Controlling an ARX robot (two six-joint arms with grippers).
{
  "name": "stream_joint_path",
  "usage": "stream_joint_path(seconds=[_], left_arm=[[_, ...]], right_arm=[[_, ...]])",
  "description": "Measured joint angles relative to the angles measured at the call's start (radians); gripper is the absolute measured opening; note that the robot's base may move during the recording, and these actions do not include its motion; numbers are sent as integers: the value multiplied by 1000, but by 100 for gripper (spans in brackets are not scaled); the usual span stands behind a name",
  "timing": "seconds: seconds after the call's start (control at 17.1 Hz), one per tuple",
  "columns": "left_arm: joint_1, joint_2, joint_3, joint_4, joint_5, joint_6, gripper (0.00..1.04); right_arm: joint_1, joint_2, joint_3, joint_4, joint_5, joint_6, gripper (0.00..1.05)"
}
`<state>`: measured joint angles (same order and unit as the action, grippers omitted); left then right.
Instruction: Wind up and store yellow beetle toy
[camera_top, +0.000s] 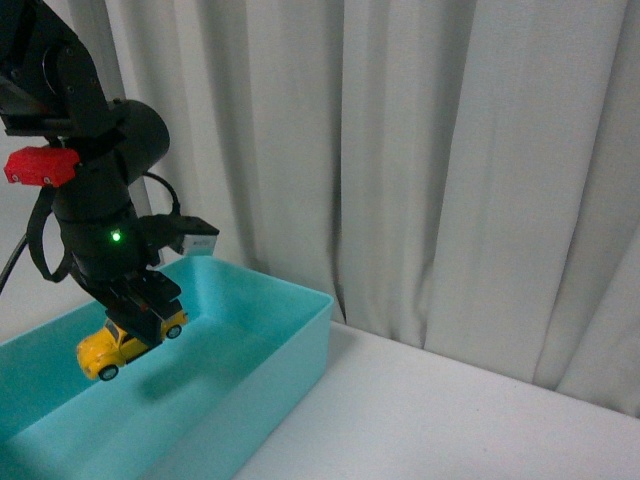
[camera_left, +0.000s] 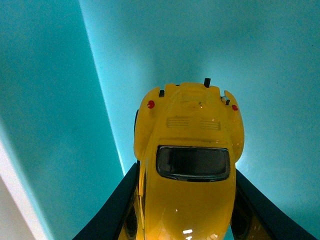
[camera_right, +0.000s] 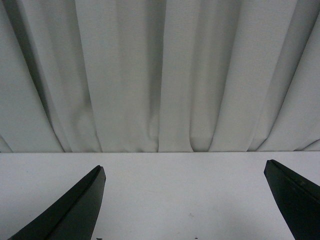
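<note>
Front view, beetle toy (camera_top: 108, 352) in L gripper (camera_top: 150, 316)

Yellow beetle toy (camera_top: 105, 348) held in the air over the teal bin (camera_top: 290, 345)

A small, glossy yellow rounded car with dark windows, black tyres and silver hubs, clamped across its middle by the fingers of the left gripper (camera_top: 148, 322). It hangs tilted, one end lower, clear of the bin floor, where its shadow falls. The left wrist view shows its tail: louvred vents, two small red lights and the dark rear window.
</note>
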<state>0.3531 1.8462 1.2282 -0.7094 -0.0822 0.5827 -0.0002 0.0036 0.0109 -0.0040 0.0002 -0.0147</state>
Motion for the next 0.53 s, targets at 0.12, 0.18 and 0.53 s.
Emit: stream_joint_path(seconds=[0.12, 0.18, 0.53], left_arm=[[-15, 27, 3, 39, -20, -27, 41], [-24, 35, 3, 40, -24, -30, 41], [-46, 64, 10, 57, -39, -54, 76]], right_arm=[[0, 0, 0, 0, 0, 0, 98], [0, 0, 0, 0, 0, 0, 98], [0, 0, 0, 0, 0, 0, 98]])
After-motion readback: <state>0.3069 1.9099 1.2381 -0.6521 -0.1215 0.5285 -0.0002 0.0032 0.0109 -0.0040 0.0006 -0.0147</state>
